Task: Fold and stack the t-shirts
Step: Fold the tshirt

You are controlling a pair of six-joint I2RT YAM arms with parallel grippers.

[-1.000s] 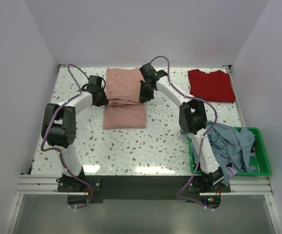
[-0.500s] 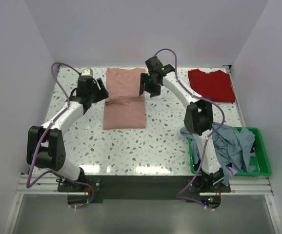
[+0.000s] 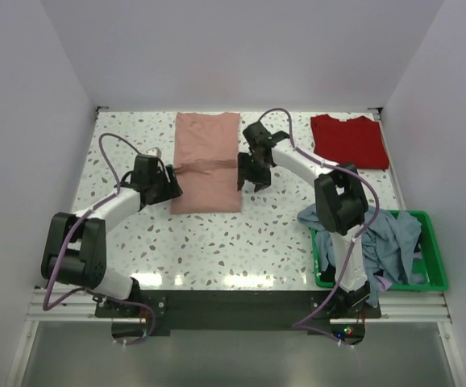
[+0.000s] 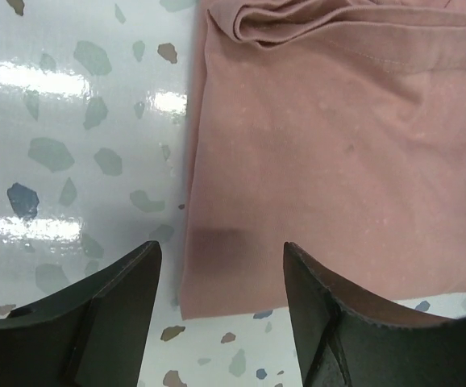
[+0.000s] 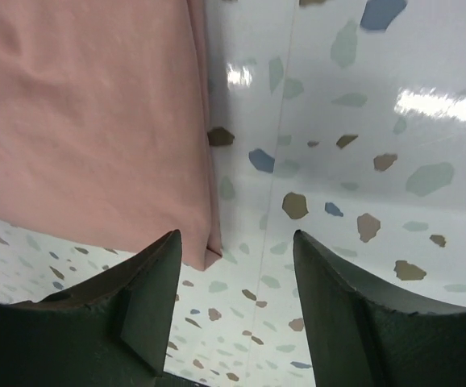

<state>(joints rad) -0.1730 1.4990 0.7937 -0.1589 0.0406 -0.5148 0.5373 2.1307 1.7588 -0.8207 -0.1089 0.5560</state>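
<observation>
The salmon-pink t-shirt (image 3: 207, 161) lies flat in a long folded rectangle at the table's back middle, with a crease of bunched cloth across it. My left gripper (image 3: 168, 187) is open and empty at the shirt's near left corner (image 4: 217, 298), just above the table. My right gripper (image 3: 251, 179) is open and empty at the shirt's near right corner (image 5: 205, 254). A deep red t-shirt (image 3: 349, 141) lies folded at the back right. Light blue-grey shirts (image 3: 386, 238) are heaped in the green basket, with a bit of mauve (image 3: 382, 282) beneath.
The green plastic basket (image 3: 434, 250) stands at the near right edge of the table, beside the right arm's base. White walls close in the speckled table (image 3: 217, 242) on the left, back and right.
Both grippers have let go of the pink shirt's folded-over edge near the back and moved toward me to its near corners. The shirt still lies as one long rectangle.
</observation>
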